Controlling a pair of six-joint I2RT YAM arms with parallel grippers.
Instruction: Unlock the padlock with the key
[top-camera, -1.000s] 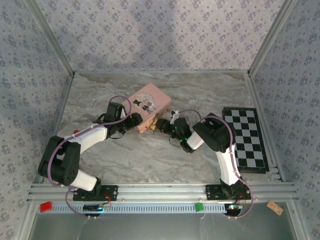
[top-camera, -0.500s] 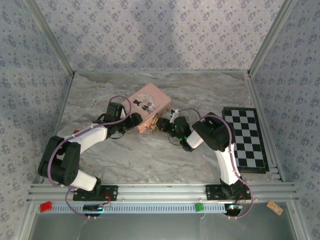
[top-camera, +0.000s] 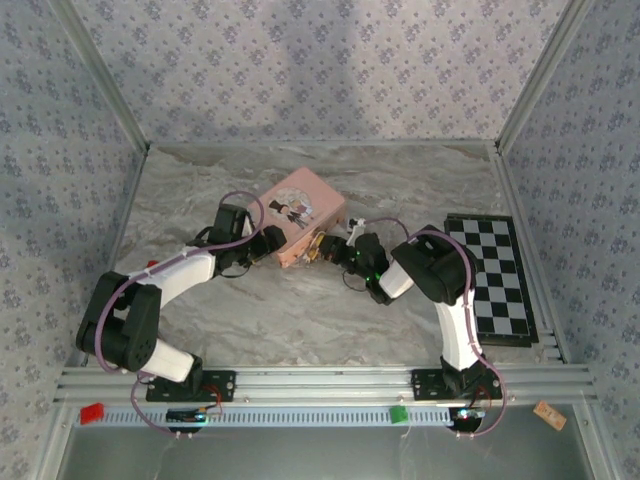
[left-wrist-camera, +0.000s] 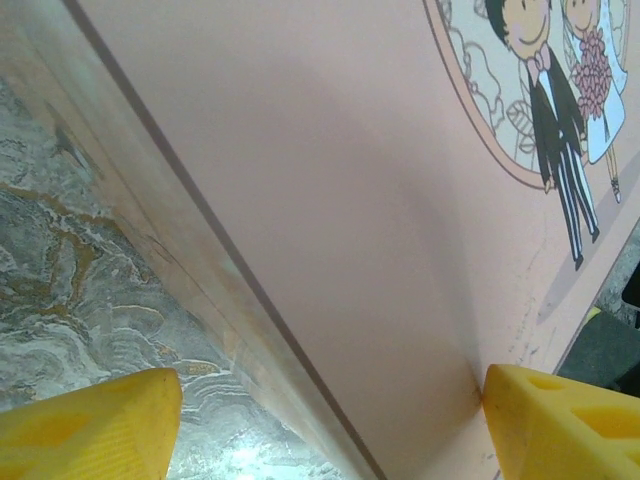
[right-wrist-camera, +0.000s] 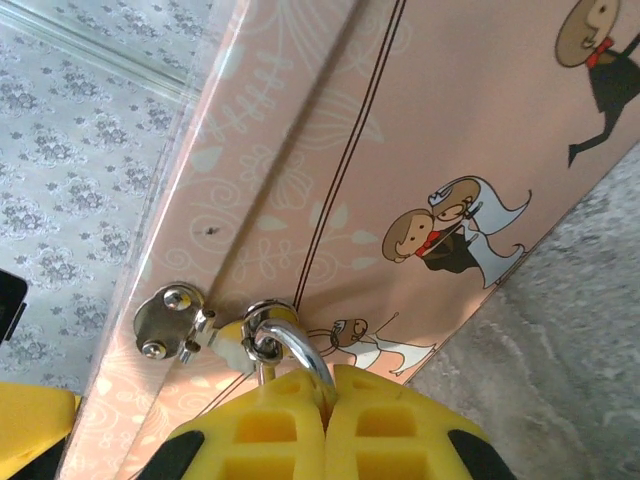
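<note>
Overhead, marbled tabletop (top-camera: 300, 320), floral walls (top-camera: 320, 70); left tool (top-camera: 267, 244) spread astride tin (top-camera: 305, 205), right tool (right-wrist-camera: 325, 392) tight on padlock (right-wrist-camera: 296, 353).

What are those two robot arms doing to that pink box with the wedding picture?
They are working on the tiny padlock hooked through the clasp of the pink tin. The right gripper is pinched shut on the padlock's silver loop. The left gripper is open, with a yellow finger on each side of the tin, probably to steady it.
</note>
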